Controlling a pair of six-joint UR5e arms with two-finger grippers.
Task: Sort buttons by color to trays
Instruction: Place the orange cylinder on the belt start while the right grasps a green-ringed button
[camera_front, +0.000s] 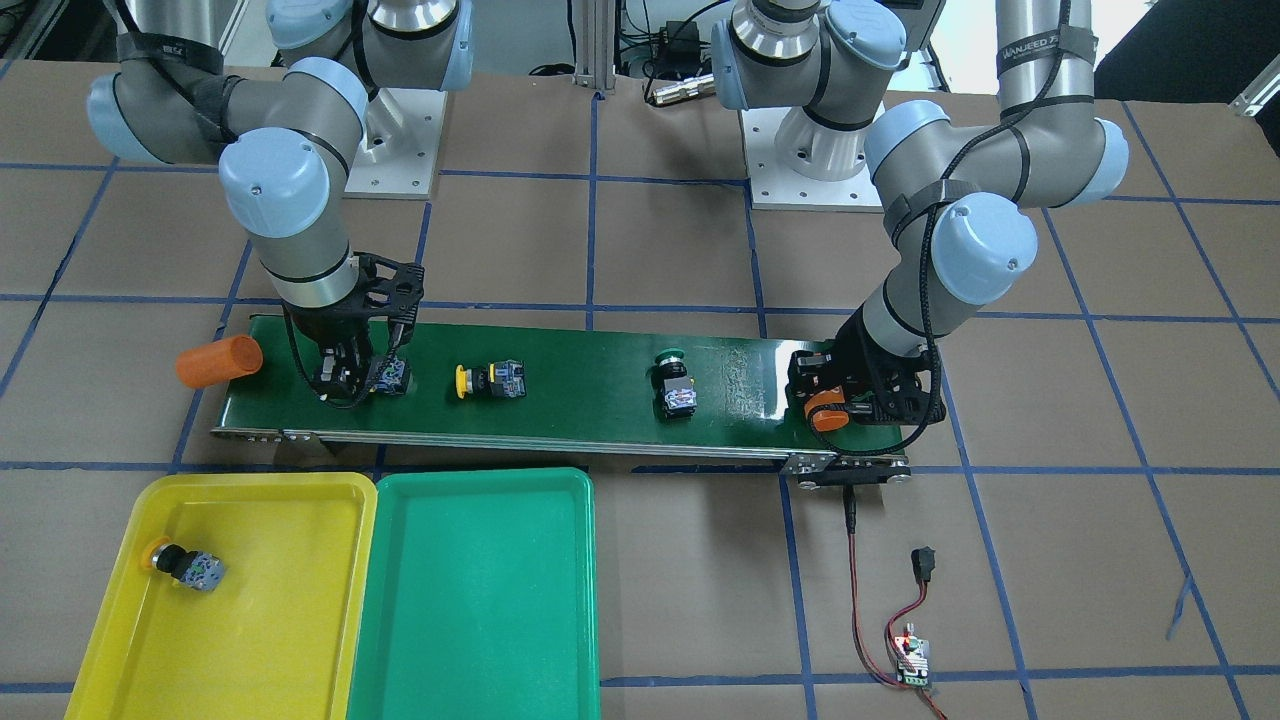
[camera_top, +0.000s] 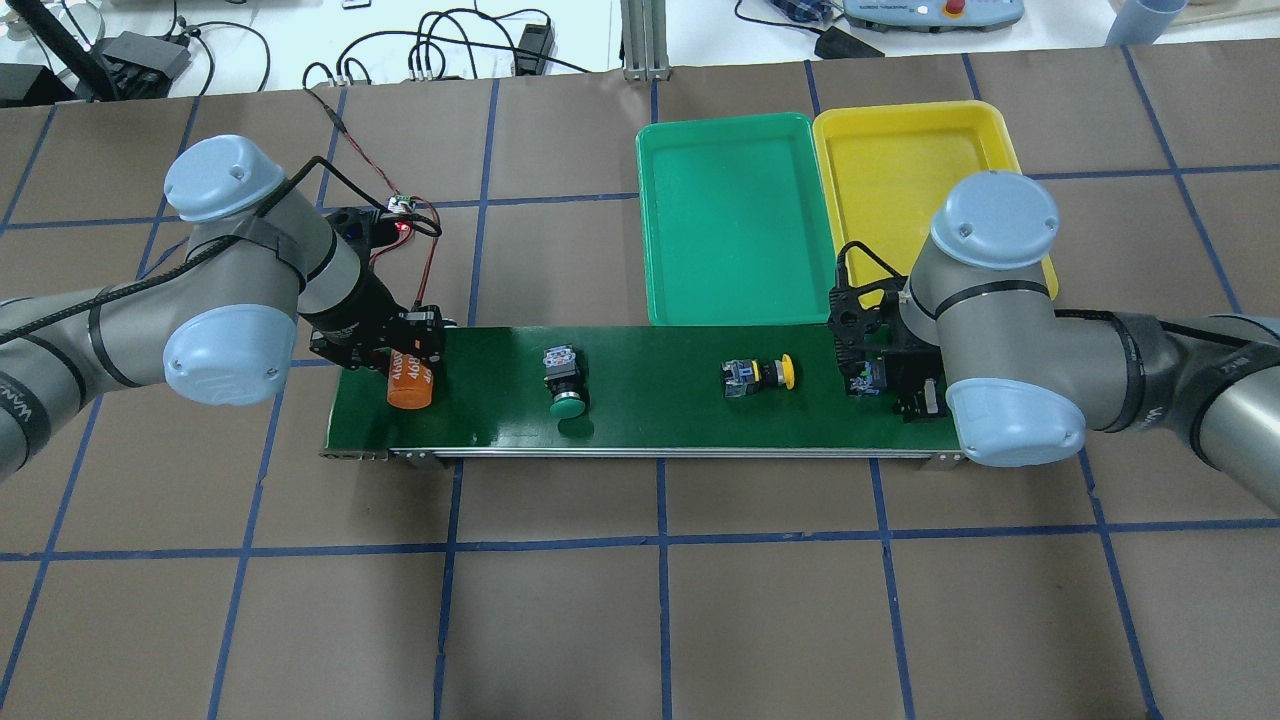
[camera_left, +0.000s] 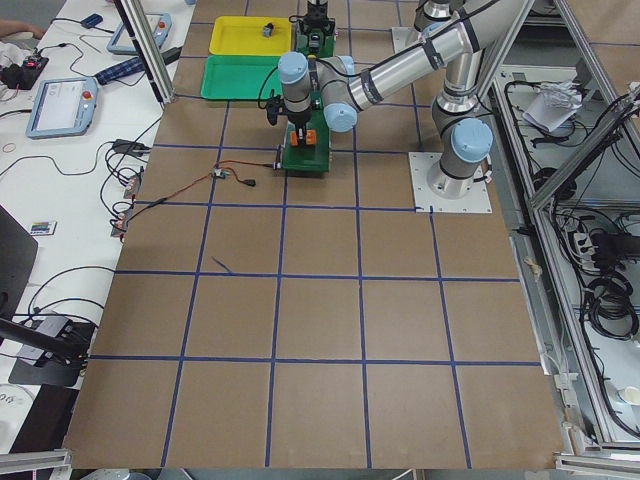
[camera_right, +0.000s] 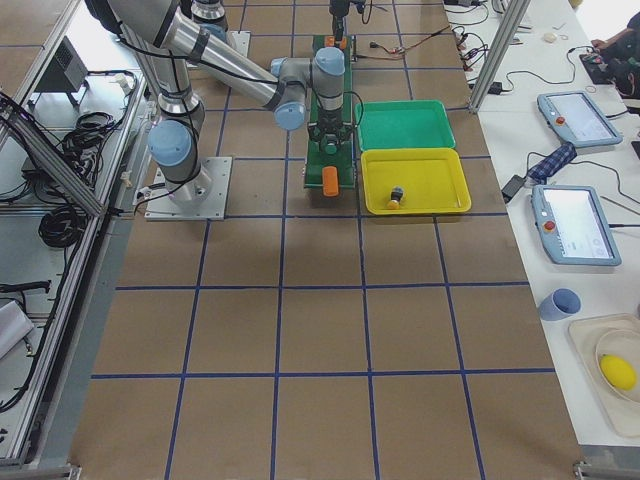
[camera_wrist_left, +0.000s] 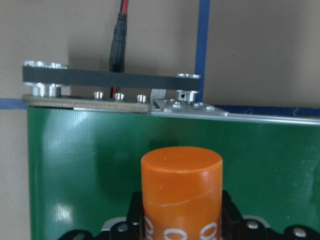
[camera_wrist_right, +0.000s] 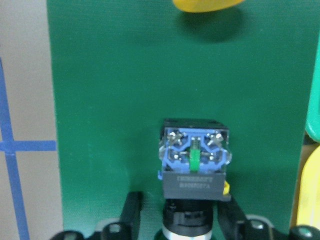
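Observation:
On the dark-green belt (camera_front: 590, 395) lie a yellow-capped button (camera_front: 488, 381) and a green-capped button (camera_front: 673, 385). Another yellow button (camera_front: 185, 566) lies in the yellow tray (camera_front: 290, 620). The green tray (camera_front: 475, 600) beside it holds nothing. My right gripper (camera_front: 365, 383) is low over the belt's end. Its fingers (camera_wrist_right: 132, 212) stand either side of a fourth button (camera_wrist_right: 194, 155), with a gap on one side; its cap is mostly hidden. My left gripper (camera_front: 830, 405) at the other end is shut on an orange cylinder (camera_wrist_left: 181, 190).
A second orange cylinder (camera_front: 218, 361) lies partly off the belt's end beside the right arm. A small controller board (camera_front: 912, 655) with red and black wires lies on the brown table past the left arm's end of the belt. Both trays also show in the overhead view (camera_top: 735, 220).

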